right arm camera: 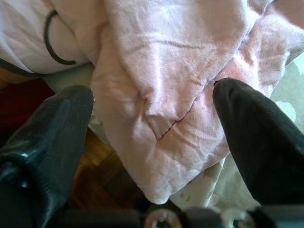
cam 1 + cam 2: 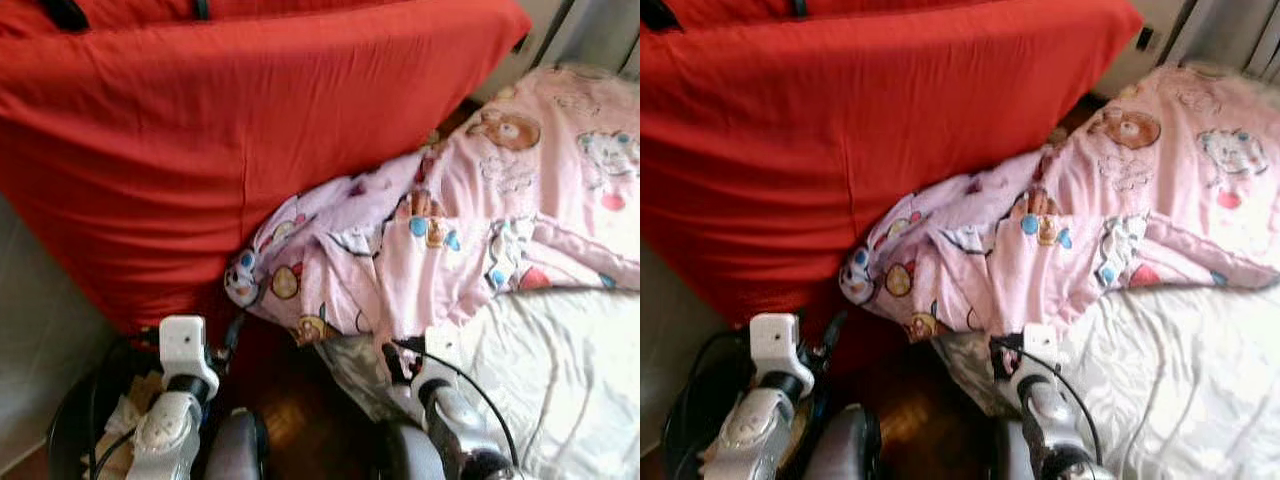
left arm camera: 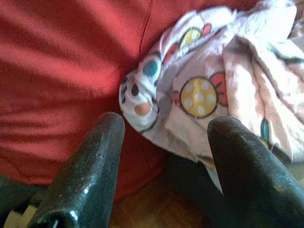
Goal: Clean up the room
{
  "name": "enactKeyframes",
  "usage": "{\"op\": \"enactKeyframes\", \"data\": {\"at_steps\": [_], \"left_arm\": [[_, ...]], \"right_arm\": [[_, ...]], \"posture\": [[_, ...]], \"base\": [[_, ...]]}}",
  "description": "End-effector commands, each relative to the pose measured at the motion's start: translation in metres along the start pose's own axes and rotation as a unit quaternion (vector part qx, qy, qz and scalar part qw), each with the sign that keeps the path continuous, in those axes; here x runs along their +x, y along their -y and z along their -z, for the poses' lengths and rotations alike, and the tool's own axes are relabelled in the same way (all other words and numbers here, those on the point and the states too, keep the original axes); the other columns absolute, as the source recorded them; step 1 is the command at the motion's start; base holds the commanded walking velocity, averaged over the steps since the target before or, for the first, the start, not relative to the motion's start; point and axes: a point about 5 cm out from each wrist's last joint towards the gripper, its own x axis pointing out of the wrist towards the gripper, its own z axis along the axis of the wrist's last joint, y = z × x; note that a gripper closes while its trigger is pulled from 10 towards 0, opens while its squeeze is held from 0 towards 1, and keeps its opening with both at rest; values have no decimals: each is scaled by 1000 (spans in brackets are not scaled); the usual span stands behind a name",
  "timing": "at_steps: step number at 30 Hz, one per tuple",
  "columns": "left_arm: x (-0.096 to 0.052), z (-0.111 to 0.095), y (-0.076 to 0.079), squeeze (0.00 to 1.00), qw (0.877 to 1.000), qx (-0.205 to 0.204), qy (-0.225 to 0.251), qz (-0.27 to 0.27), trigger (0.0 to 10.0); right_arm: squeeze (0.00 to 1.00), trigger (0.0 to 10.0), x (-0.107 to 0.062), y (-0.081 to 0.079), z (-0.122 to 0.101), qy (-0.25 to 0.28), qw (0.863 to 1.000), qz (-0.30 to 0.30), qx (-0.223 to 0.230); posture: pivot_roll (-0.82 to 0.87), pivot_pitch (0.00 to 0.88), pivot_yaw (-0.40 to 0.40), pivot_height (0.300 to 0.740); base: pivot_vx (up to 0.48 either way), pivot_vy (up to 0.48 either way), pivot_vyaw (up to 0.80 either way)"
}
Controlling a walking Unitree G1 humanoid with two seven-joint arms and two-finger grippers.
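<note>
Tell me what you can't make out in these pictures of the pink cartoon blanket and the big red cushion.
- Pink cartoon-print blanket: its far end is cut off by the head views' right edge.
- Big red fabric cushion: its top runs past the upper edge, so its full shape is unknown.
- White quilted bedding: what lies under it is covered.
- Dark round bin by the left arm: its contents are blurred and blocked by that arm.

- One red cushion point(image 2: 200, 140) is leaning against the bed.
- One pink blanket point(image 2: 480, 220) is lying rumpled across it.
- One white sheet point(image 2: 570, 370) is showing underneath.
- Two grippers are reaching forward, left gripper point(image 3: 164, 156) and right gripper point(image 1: 152, 123), both spread apart.
</note>
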Motion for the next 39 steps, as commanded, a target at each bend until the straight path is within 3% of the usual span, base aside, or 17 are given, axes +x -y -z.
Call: {"op": "enactKeyframes", "data": {"at_steps": [1, 9, 17, 21, 22, 23, 24, 26, 39], "left_arm": [[-6, -2, 2, 0, 1000, -3, -5, -1, 10000], [-14, -14, 6, 0, 1000, -5, -4, -1, 10000], [-24, -17, 10, 0, 1000, -10, -16, -1, 10000], [-26, -18, 10, 0, 1000, -10, -19, -3, 10000], [-27, -18, 10, 0, 1000, -10, -20, -3, 10000], [-27, -18, 10, 0, 1000, -10, -22, -3, 10000], [-28, -18, 10, 0, 1000, -10, -23, -4, 10000], [-29, -18, 10, 0, 1000, -10, -24, -4, 10000], [-33, -17, 9, 0, 999, -7, -32, -13, 10000]], "right_arm": [[0, 10000, 0, -1, 1, -7, 1000, 0, -9], [0, 10000, 5, -2, -14, 10, 1000, 11, -20], [0, 10000, 2, 6, -1, -30, 995, 54, -76], [0, 10000, 1, 8, 1, -34, 994, 66, -80], [0, 8549, 1, 9, 2, -35, 994, 66, -74], [0, 8549, 1, 9, 2, -35, 995, 66, -70], [0, 549, 1, 9, 2, -35, 994, 67, -78], [0, 0, 1, 9, 1, -33, 994, 67, -80], [0, 0, 2, 9, -2, -30, 993, 65, -90]], "posture": [[145, 309, -54, 624], [153, 361, -58, 624], [162, 382, -58, 624], [163, 386, -58, 624], [164, 388, -58, 624], [164, 388, -58, 624], [165, 390, -58, 624], [163, 392, -58, 624], [161, 391, -65, 624]], "base": [[0, 0, 0], [0, 0, 0], [0, 0, 0], [0, 0, 0], [0, 0, 0], [0, 0, 0], [0, 0, 0], [0, 0, 0], [0, 0, 0]]}}
